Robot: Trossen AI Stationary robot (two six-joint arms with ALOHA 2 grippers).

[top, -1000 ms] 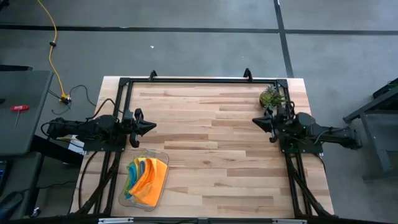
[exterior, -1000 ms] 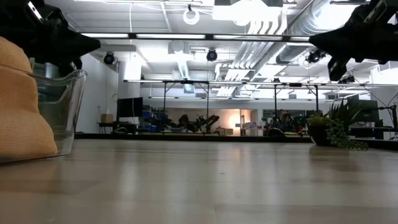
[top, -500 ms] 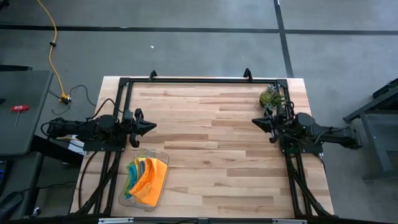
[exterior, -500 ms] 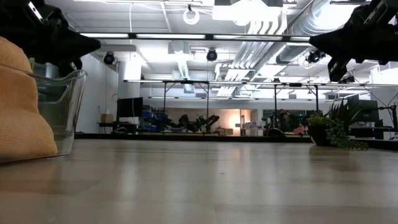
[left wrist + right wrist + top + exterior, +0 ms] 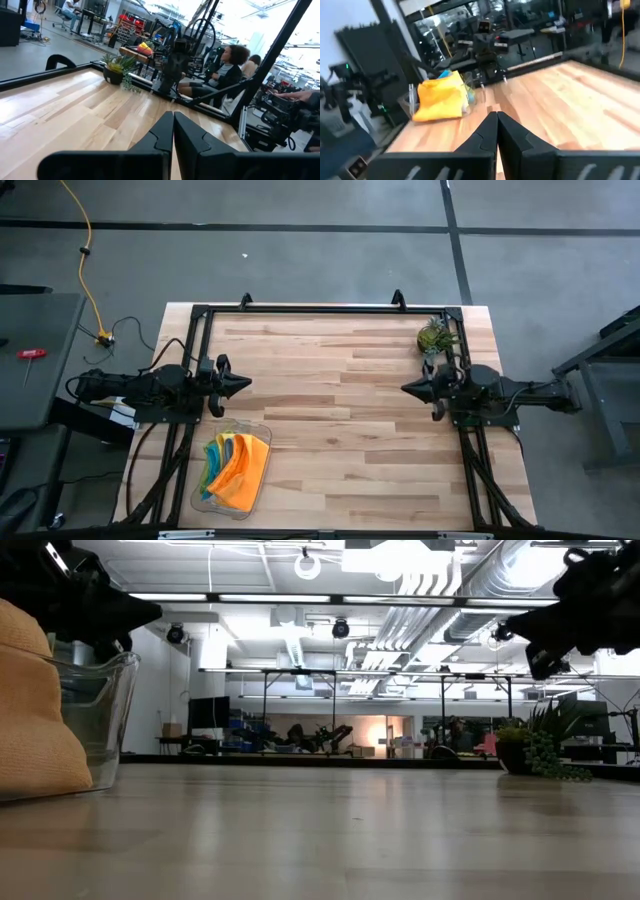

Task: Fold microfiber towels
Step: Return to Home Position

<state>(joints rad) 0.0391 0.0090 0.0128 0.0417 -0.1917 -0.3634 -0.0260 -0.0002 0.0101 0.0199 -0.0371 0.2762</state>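
Left gripper (image 5: 240, 383): over table's left edge, fingers together, empty. Folded towels (image 5: 238, 465): stacked in clear tray (image 5: 196, 498) at left edge, toward high view's lower-left corner, orange on top. Stack looks taller than rim; a bump could spill it. Right gripper (image 5: 408, 388): over right edge, fingers together, empty. Plant (image 5: 436, 336) just beside arm; careless swing could topple it.

Pale wooden plank table (image 5: 340, 430), bearing a clear plastic tray (image 5: 198, 498) near its front left edge and a small spiky green plant (image 5: 436, 336) at its far right corner.
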